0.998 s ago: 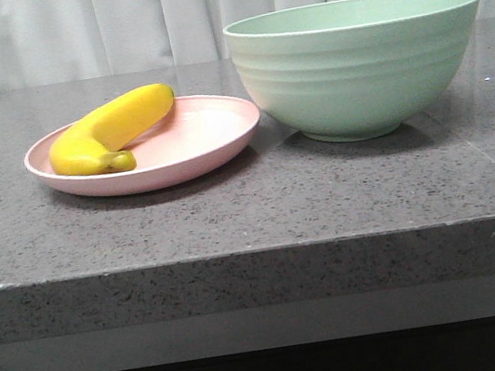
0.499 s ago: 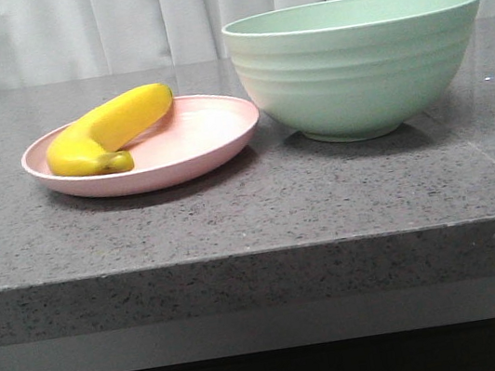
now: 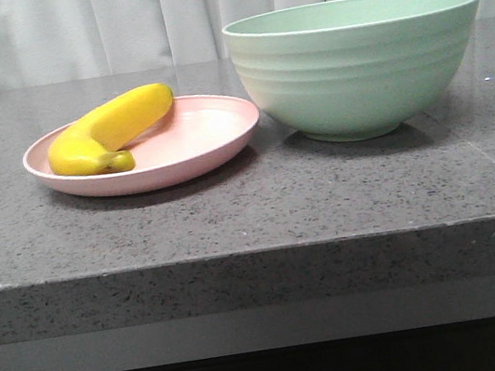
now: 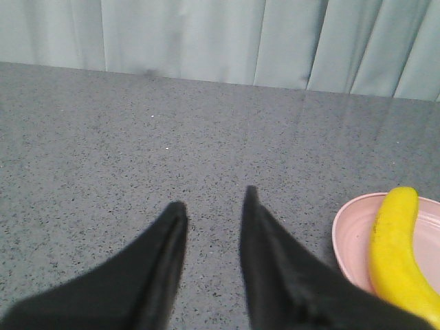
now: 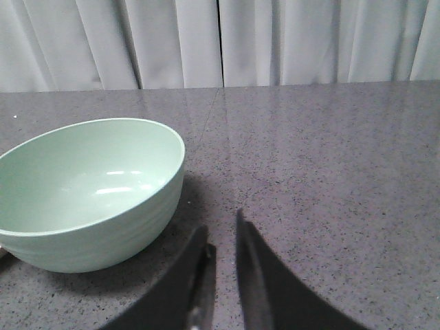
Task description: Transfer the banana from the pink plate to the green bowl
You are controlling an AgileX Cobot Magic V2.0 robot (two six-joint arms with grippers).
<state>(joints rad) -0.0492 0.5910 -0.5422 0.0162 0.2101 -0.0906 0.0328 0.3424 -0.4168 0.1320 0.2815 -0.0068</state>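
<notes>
1. The banana (image 3: pixel 110 131) lies on the pink plate (image 3: pixel 193 138), toward the plate's left side, one end on the rim at the back and the other end curling down at the front left. Nothing grips it, so I judge the task is at its start: the approach comes first, then the pick.
2. It looks smooth, bright yellow and whole, with a dark greenish tip at the near end. I expect the curved skin to slip unless the grip goes across its thick middle.
3. The pink plate is shallow and sits on the grey speckled countertop (image 3: pixel 234 216), its right rim just beside the green bowl (image 3: pixel 358 64); I cannot tell whether they touch.
4. The green bowl is deep, far taller than the plate, and in the right wrist view it is empty (image 5: pixel 82 179).
5. My left gripper (image 4: pixel 212 213) hovers over bare countertop, fingers parted by a moderate gap and holding nothing; the banana (image 4: pixel 399 247) and plate edge (image 4: pixel 347 237) lie off to one side in its view.
6. My right gripper (image 5: pixel 221 237) is near the bowl, fingers only narrowly apart, holding nothing.
7. Next I would swing the left arm over the banana, descend, close, then lift high enough to clear the bowl's rim.
</notes>
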